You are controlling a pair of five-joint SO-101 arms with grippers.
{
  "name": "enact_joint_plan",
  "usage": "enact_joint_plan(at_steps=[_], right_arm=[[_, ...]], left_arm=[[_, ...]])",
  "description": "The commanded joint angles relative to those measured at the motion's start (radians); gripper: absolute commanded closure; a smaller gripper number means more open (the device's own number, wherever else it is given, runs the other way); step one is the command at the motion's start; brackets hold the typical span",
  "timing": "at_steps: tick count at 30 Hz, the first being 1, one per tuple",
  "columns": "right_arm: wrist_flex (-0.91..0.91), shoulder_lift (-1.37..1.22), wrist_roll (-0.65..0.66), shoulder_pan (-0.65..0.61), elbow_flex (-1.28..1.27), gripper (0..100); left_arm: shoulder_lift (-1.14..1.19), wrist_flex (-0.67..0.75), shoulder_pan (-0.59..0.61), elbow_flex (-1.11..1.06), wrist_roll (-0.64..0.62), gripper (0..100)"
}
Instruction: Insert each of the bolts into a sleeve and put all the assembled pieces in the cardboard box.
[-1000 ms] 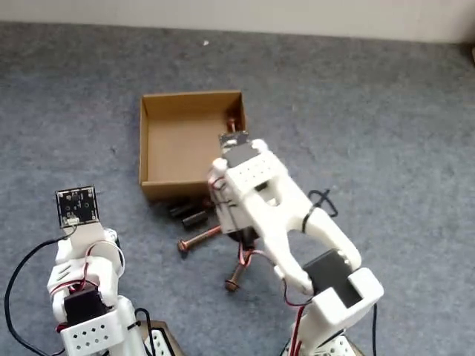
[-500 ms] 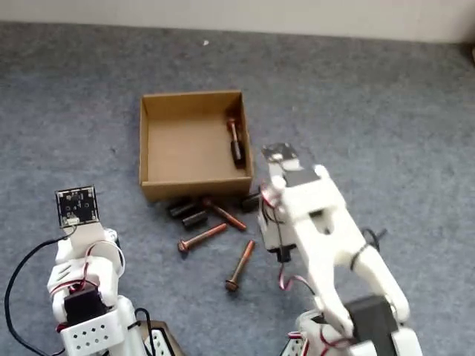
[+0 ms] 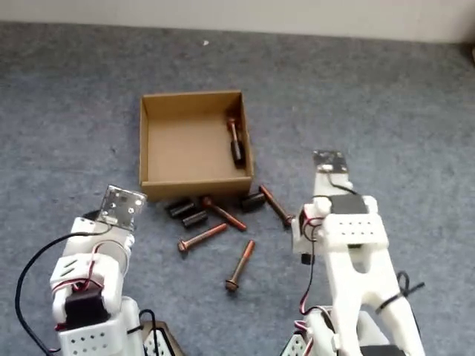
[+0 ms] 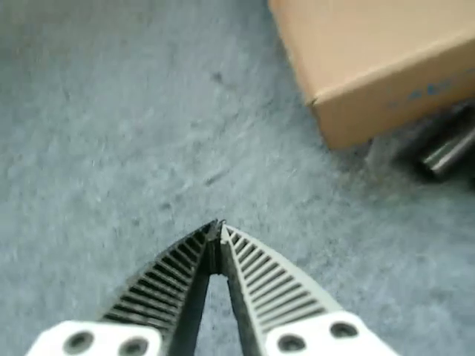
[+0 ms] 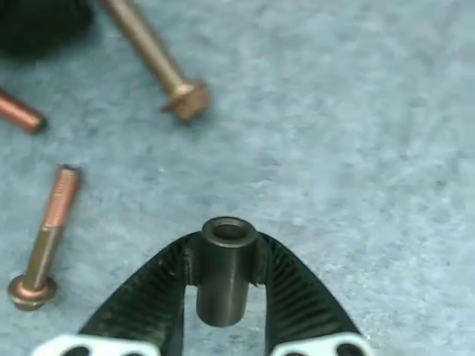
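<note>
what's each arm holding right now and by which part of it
The right end effector holds a black sleeve, clamped across its round side wall with one open end showing. The left end effector is shut with nothing in it.

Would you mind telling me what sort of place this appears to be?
Likely a robotics test bench: two white arms on grey carpet, with loose bolts, sleeves and a cardboard box staged for practice.
</note>
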State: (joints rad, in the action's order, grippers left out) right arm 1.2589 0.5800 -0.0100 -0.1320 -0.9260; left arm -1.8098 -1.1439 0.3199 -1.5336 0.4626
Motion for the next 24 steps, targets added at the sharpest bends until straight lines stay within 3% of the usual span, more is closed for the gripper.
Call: enact_joint_plan(at_steps=[1,11,17,24], right_arm=[[-0.012,0.076,0.011,0.071,-0.019,99.4],[-0.24,0.188,0.005,0.217,-0.234,99.4],[-0.257,0.213,0.003,0.239,-0.265,99.4],[-0.252,0.213,0.003,0.239,-0.268,99.4]], left_arm=[[0.025,-0.132,-0.154,0.193,0.009,98],[0.687,-0.184,-0.358,0.596,-0.031,92],[0.977,-0.184,-0.507,0.782,-0.361,77],[1.199,-0.176,-0.679,0.924,-0.73,76]])
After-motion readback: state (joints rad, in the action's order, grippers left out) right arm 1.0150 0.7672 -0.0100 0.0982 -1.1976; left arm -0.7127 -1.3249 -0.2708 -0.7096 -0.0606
